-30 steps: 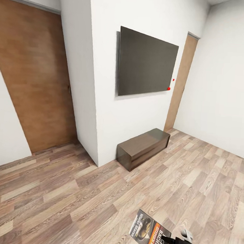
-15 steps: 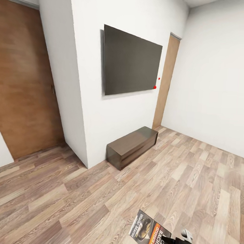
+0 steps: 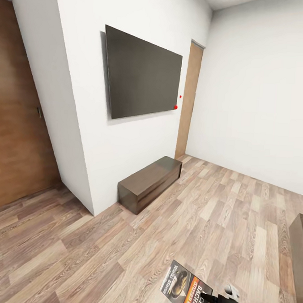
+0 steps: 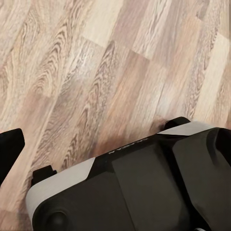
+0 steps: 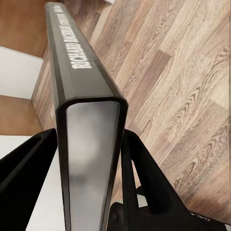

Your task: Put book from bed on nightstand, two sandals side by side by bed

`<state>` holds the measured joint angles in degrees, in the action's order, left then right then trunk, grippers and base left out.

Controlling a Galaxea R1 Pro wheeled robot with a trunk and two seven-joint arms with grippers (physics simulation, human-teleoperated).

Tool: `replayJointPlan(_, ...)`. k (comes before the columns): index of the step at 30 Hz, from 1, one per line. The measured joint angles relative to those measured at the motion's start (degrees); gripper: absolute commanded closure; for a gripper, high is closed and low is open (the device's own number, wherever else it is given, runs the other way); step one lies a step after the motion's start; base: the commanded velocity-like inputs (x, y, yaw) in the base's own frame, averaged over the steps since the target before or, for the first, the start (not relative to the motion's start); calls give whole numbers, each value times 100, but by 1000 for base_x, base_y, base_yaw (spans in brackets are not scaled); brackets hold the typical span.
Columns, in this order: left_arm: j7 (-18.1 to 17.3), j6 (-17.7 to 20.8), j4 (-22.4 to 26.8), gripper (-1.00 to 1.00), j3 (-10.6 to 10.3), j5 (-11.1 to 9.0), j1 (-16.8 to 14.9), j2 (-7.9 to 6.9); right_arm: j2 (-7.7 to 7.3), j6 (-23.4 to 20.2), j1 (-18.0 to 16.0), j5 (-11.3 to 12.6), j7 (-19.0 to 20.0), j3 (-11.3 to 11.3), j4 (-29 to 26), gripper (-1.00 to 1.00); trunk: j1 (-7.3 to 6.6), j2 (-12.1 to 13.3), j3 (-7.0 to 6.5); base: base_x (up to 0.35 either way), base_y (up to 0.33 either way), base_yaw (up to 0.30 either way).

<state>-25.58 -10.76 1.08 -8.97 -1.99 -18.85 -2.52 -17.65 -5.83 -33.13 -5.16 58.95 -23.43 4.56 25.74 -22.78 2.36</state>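
Wood-plank floor (image 3: 219, 218) carries 1 long dark bench (image 3: 149, 183) against the white wall (image 3: 87, 98)

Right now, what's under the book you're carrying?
Bare wood-plank floor lies below the book, held off it in the right gripper. The floor directly beneath is clear.

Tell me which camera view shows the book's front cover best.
The head view: the book faces the camera there, cover picture, orange band and lettering visible, held by the right claw. The right wrist view gives its spine and page edge between the fingers. The left wrist view looks at floor.
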Motion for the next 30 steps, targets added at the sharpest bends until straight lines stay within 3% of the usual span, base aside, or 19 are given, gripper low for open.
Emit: replayJointPlan(30, 0, -1, 0, -100, 0, 0, -1, 0, -1, 0, 0, 0, 0, 2, 0, 100, 0, 0, 0, 0, 0, -231)
